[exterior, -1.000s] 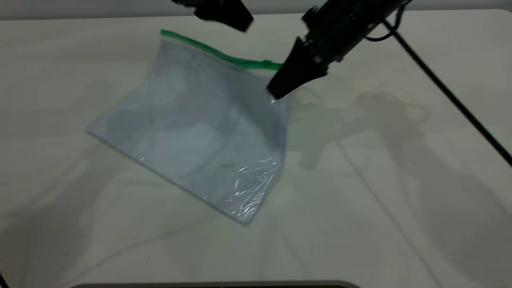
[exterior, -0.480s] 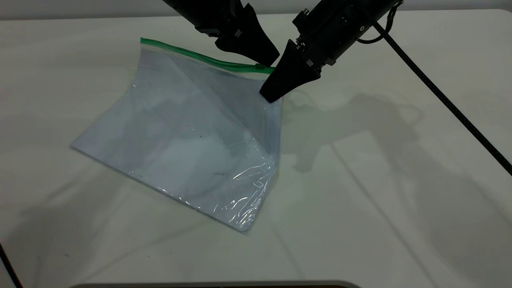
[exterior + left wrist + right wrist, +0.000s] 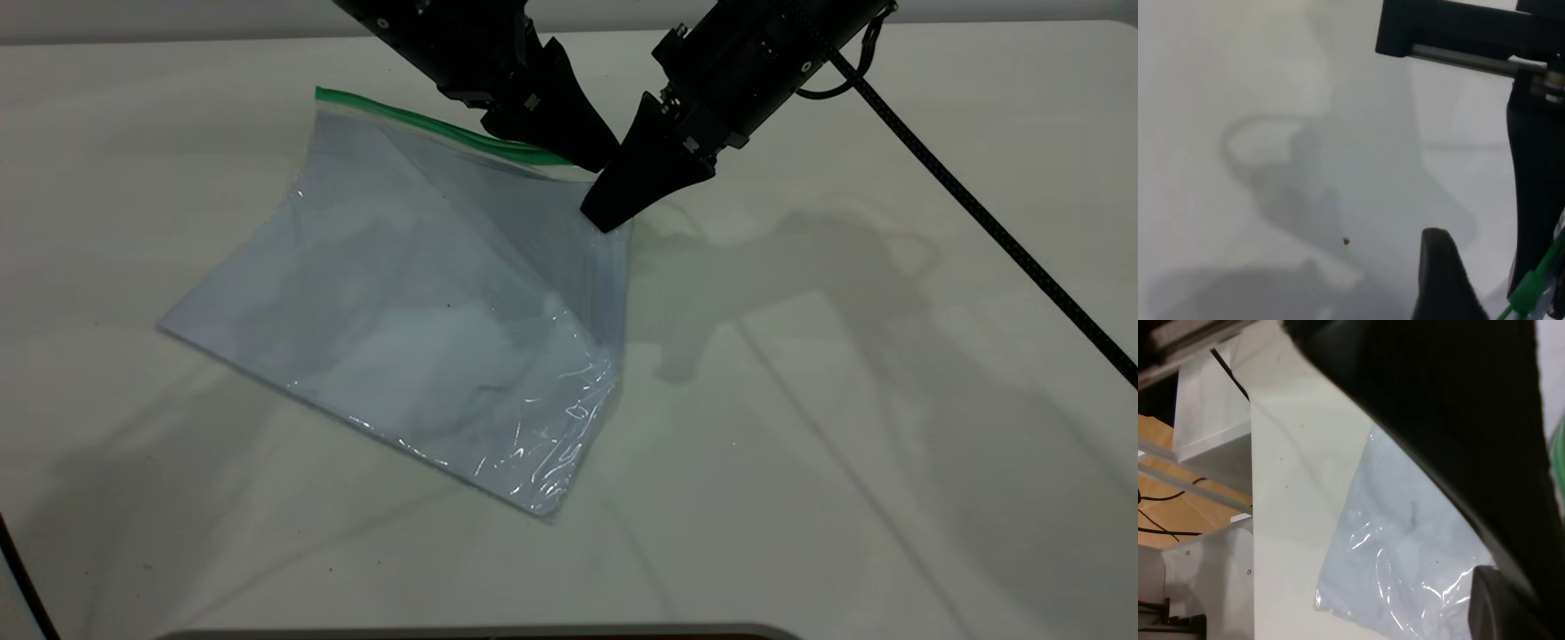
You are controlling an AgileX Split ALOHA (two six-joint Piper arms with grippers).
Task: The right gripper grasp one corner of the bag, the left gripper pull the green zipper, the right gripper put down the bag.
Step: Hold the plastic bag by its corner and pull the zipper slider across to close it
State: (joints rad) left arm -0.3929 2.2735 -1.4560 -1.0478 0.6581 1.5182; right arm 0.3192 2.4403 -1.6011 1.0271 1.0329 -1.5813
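Observation:
The bag (image 3: 418, 302) is a clear blue-grey pouch lying on the white table (image 3: 889, 427), with its far right corner lifted. My right gripper (image 3: 609, 216) is shut on that corner of the bag (image 3: 613, 233). The green zipper (image 3: 418, 120) runs along the far edge. My left gripper (image 3: 597, 163) sits at the strip's right end, right beside the right gripper, and covers the slider there. In the left wrist view my own finger (image 3: 1441, 273) stands apart from the green zipper (image 3: 1538, 283) and its slider (image 3: 1526, 295). In the right wrist view the bag (image 3: 1405, 553) hangs below.
The right arm's black braided cable (image 3: 978, 213) runs across the table's right side. Another dark cable (image 3: 18, 569) shows at the lower left edge. A white frame (image 3: 1211, 420) and wooden surface (image 3: 1178, 513) lie beyond the table edge.
The left gripper has come down from the far edge to the zipper's right end, now covering the slider. The bag first slid left, then stayed still with its corner held up.

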